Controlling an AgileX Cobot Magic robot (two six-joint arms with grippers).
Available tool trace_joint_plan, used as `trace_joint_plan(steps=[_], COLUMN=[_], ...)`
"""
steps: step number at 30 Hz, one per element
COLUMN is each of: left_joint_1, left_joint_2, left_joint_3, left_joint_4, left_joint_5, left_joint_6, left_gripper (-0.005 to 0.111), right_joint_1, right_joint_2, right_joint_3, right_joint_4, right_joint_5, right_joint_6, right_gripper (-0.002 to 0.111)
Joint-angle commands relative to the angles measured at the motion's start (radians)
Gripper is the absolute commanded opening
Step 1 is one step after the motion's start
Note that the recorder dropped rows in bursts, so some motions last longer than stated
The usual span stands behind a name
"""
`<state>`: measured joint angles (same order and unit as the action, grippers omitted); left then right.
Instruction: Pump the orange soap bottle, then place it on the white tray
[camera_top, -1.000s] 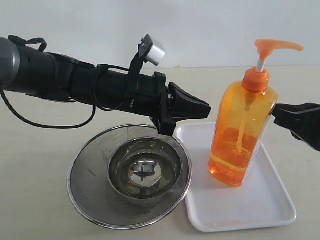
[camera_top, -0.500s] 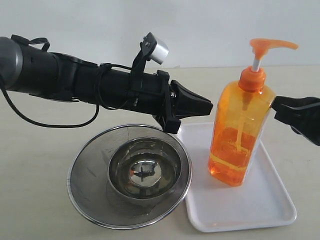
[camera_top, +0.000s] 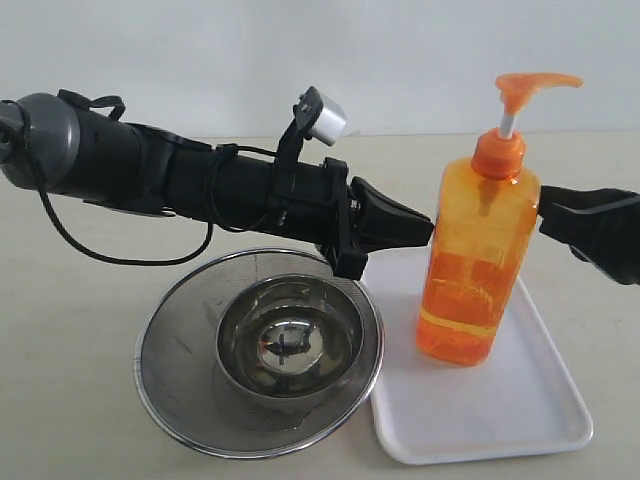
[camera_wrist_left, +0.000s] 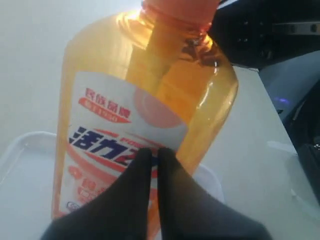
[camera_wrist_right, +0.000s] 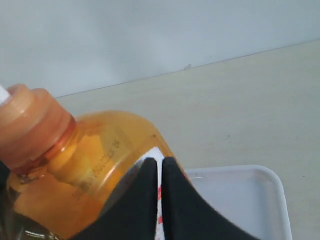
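The orange soap bottle (camera_top: 480, 265) stands w/ its base on the white tray (camera_top: 530, 420), right side of the desk (camera_top: 60, 330). Long axis abt upright, pump head (camera_top: 530, 85) on top, white stem (camera_top: 507, 124) showing.

The left tool (camera_top: 428, 229) has its jaws together and holds nothing. It points right at the bottle's left face, just below the shoulder. Tip is just beside it; contact can't tell. In the left wrist view the paired fingers (camera_wrist_left: 125, 200) aim straight at the label (camera_wrist_left: 110, 130).

The right tool (camera_top: 546, 207), jaws also together and nothing clamped, has its tip at the bottle's right shoulder, touching or nearly. So the bottle sits btw the two, neither much nearer.

The pump head lies above both tips, so a press prob needs one tool raised over it, then driven down along the axis.

Strainer (camera_top: 170, 350) w/ steel bowl (camera_top: 240, 350) sits left of the tray.
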<state>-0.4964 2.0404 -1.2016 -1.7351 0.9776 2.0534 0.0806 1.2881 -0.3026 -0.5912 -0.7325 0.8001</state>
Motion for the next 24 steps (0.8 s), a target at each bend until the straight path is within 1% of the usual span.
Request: trace_joint_plan(steps=[1,4,11,24], left_joint_1=[-0.005,-0.005,-0.039,-0.038], left_joint_2=[-0.001,-0.001,-0.001,-0.001], left_joint_3=[-0.005,-0.005,-0.005,-0.005], left_joint_4=[-0.009,-0.009,-0.009,-0.009], left_joint_5=[0.044,0.050,0.038,0.020], left_joint_6=[-0.012,-0.016,-0.016,-0.016], left_gripper=[0.005,0.005,0.005,0.005], right_joint_1=[-0.001,-0.001,-0.001,-0.001], right_joint_2=[0.056,0.071,0.071,0.071], right_joint_3=[-0.024,-0.038,-0.038,-0.038], right_joint_4=[-0.023,-0.031,-0.041,-0.073], right_joint_5=[-0.072,-0.073,-0.086,-0.101], right_joint_6=[-0.014,-0.014,-0.014,0.003], right_gripper=[0.000,0.000,0.000,0.000])
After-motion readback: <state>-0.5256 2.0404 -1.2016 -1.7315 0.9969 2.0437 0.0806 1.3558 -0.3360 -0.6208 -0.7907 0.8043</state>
